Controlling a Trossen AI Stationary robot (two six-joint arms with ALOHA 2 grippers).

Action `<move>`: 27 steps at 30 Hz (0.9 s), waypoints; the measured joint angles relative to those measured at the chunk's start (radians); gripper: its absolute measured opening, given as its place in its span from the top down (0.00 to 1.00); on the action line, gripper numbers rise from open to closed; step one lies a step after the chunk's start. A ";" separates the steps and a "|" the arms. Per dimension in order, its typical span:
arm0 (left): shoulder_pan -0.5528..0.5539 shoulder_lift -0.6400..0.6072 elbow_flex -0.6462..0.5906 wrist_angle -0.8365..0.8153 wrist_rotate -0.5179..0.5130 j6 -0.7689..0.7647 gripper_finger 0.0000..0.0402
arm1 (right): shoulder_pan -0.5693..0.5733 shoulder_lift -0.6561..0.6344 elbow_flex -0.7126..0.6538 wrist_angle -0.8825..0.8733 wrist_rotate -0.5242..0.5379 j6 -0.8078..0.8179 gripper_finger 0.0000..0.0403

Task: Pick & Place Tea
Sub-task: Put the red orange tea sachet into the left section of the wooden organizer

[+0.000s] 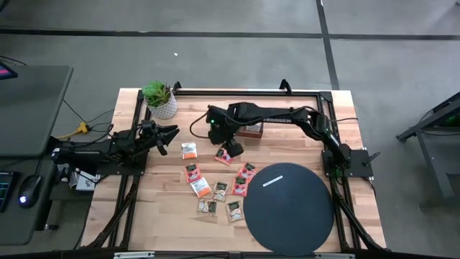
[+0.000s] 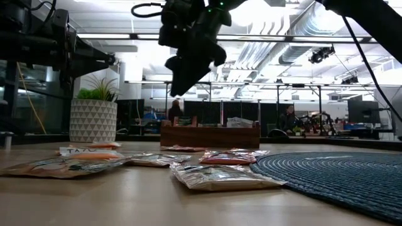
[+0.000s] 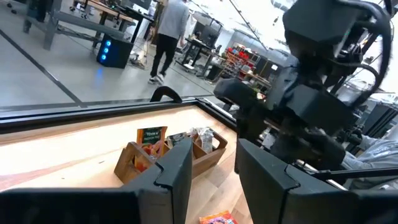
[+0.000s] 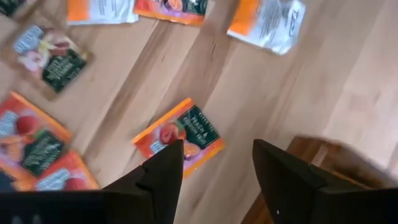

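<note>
Right gripper [image 1: 231,149]: hanging above the counter [image 1: 165,216], released and holding nothing, fingers [image 4: 163,171] spread over an orange sachet [image 4: 181,137] lying flat below; it is sitting just in front of the tray [image 1: 251,130].
Left gripper [image 1: 167,135]: waiting at the counter's left edge near the plant [image 1: 159,98], fingers [image 3: 177,171] parted and empty, pointing toward the right arm.
Tea [image 1: 215,188]: sachets are lying scattered on the wood between the tray and the disc [image 1: 289,207], most clustered just left of the disc; one white-and-orange sachet [image 1: 188,150] is lying apart, closer to the left gripper.
Tray: standing toward the back of the counter, already holding a few sachets upright in its compartments, as the left wrist view is showing.
Disc: lying flat at the front right, nothing on it.
Background: a person [image 3: 166,31] is walking in the room beyond.
</note>
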 joint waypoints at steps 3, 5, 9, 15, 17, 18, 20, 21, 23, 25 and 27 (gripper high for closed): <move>0.000 0.000 0.000 0.000 0.000 0.000 0.69 | 0.015 0.018 0.001 0.024 0.029 -0.062 0.53; 0.000 0.000 0.000 0.000 -0.001 0.000 0.69 | 0.023 0.041 0.001 0.042 0.042 -0.087 0.53; 0.000 0.000 0.000 0.000 -0.001 0.000 0.69 | 0.034 0.093 0.001 0.075 0.049 -0.098 0.53; 0.000 0.000 0.000 0.000 -0.001 0.000 0.69 | 0.038 0.145 0.001 0.086 0.036 -0.129 0.53; 0.000 0.000 0.000 0.000 -0.001 0.000 0.69 | 0.038 0.155 0.001 0.085 0.033 -0.138 0.53; 0.000 0.000 0.000 0.000 -0.001 0.000 0.69 | 0.038 0.158 0.001 0.088 0.028 -0.139 0.53; 0.000 0.000 0.000 0.000 0.000 0.000 0.69 | 0.038 0.164 0.001 0.086 0.014 -0.139 0.53; 0.000 0.000 0.000 0.000 0.000 0.000 0.69 | 0.038 0.169 0.002 0.092 0.011 -0.139 0.53; 0.000 0.000 0.000 0.000 0.000 0.000 0.69 | 0.038 0.175 0.001 0.093 0.009 -0.139 0.53; 0.000 0.000 0.000 0.000 -0.001 0.000 0.69 | 0.036 0.184 0.001 0.099 0.009 -0.139 0.53; 0.000 0.000 0.000 0.000 -0.001 0.000 0.69 | 0.032 0.188 0.001 0.094 0.008 -0.138 0.53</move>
